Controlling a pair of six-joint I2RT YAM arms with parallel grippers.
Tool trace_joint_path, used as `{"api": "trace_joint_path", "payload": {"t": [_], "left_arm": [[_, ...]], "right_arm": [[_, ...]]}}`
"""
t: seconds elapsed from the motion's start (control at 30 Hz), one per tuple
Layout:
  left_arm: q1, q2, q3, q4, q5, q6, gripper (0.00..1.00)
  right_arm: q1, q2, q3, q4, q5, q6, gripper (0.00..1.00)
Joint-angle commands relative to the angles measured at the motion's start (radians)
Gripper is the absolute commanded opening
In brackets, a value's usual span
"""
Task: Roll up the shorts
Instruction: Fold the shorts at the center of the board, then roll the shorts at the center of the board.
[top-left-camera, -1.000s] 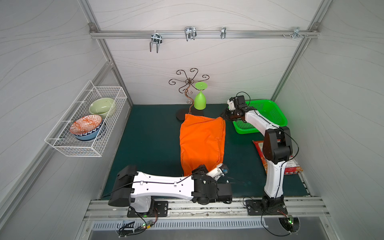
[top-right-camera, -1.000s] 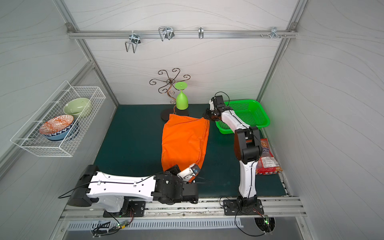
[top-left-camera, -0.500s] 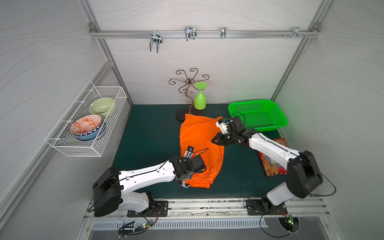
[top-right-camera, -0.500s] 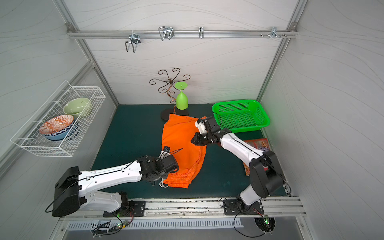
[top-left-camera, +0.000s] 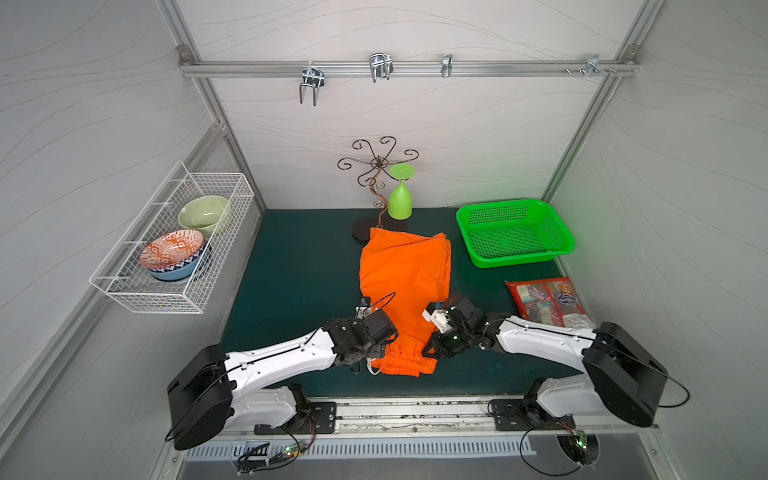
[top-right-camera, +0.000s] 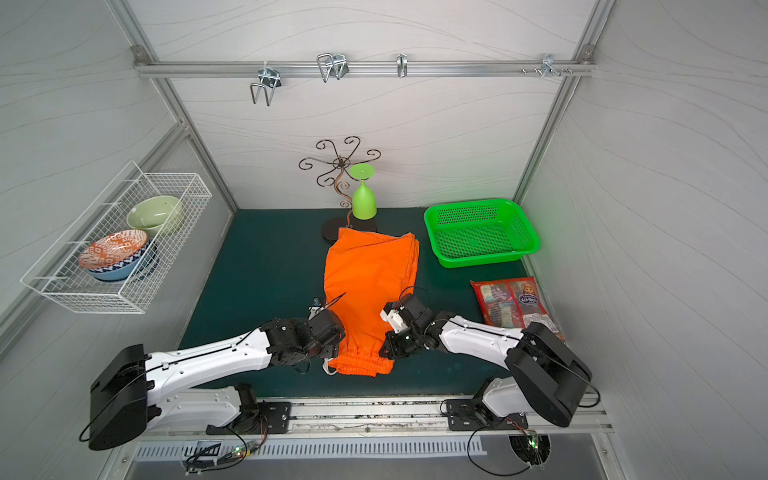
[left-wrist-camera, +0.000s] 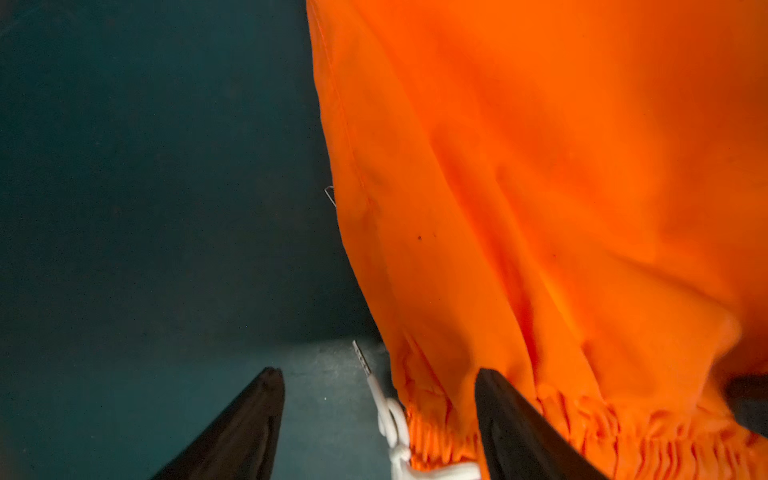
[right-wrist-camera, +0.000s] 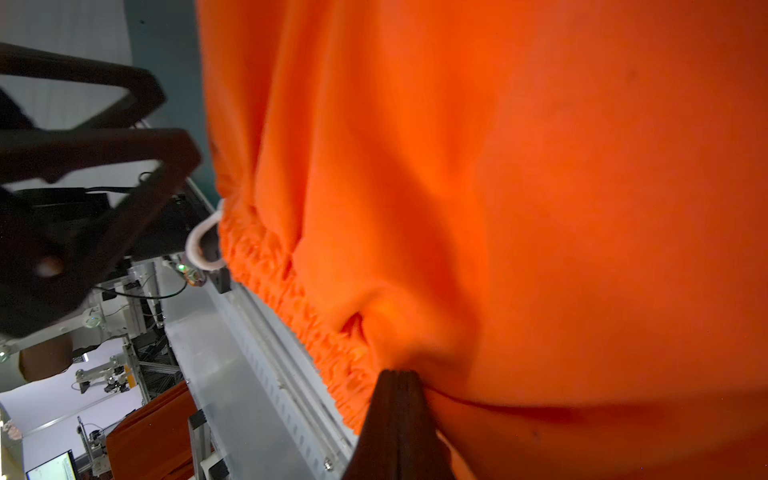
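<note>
lying flat down the middle of the dark green mat (top-left-camera: 299, 266), the shorts (top-left-camera: 405, 286) have their gathered waistband (top-left-camera: 405, 365) close to the mat's front edge and their leg hems at the far end, just reaching the round base of the curly wire stand (top-left-camera: 376, 166). at the waistband's right corner the right gripper (right-wrist-camera: 397, 386) has its fingers pressed together, pinching a fold of the orange cloth. at the left corner the left gripper (left-wrist-camera: 378, 370) stands with its fingers apart, one over the mat and one over the waistband, the white drawstring (left-wrist-camera: 392, 419) between them.

an upside-down green goblet (top-left-camera: 400, 201) sits by the stand. on the right arm's side, the green plastic basket (top-left-camera: 519, 259) shows its whole mesh floor, well apart from the shorts, and a red snack packet (top-left-camera: 544, 301) lies near the wall. the white wire basket (top-left-camera: 137, 297) on the opposite wall holds a pale green bowl (top-left-camera: 203, 212) and an orange-patterned bowl (top-left-camera: 170, 249) stacked in a blue one (top-left-camera: 178, 272). a broad strip of open mat runs along the shorts on the left arm's side, and a narrower one on the right.
</note>
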Motion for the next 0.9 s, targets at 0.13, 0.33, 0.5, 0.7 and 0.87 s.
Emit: {"api": "trace_joint_path", "payload": {"t": [0.13,0.33,0.5,0.7,0.87], "left_arm": [[0.04,-0.06,-0.095,0.21,0.182,-0.024,0.93],[0.136,0.006,-0.148,0.284,0.353,-0.016,0.96],[0.189,0.054,-0.19,0.361,0.433,-0.017,0.9],[0.21,0.076,-0.197,0.45,0.541,0.001,0.42],[0.259,0.004,-0.17,0.395,0.562,-0.007,0.0]], "right_arm": [[0.005,0.165,-0.038,0.209,-0.012,0.077,0.0],[0.019,0.225,-0.029,0.257,-0.01,0.097,0.0],[0.019,0.234,-0.018,0.246,0.009,0.094,0.0],[0.02,0.222,0.007,0.191,0.037,0.061,0.0],[0.032,0.181,0.032,0.123,0.077,0.016,0.0]]}}
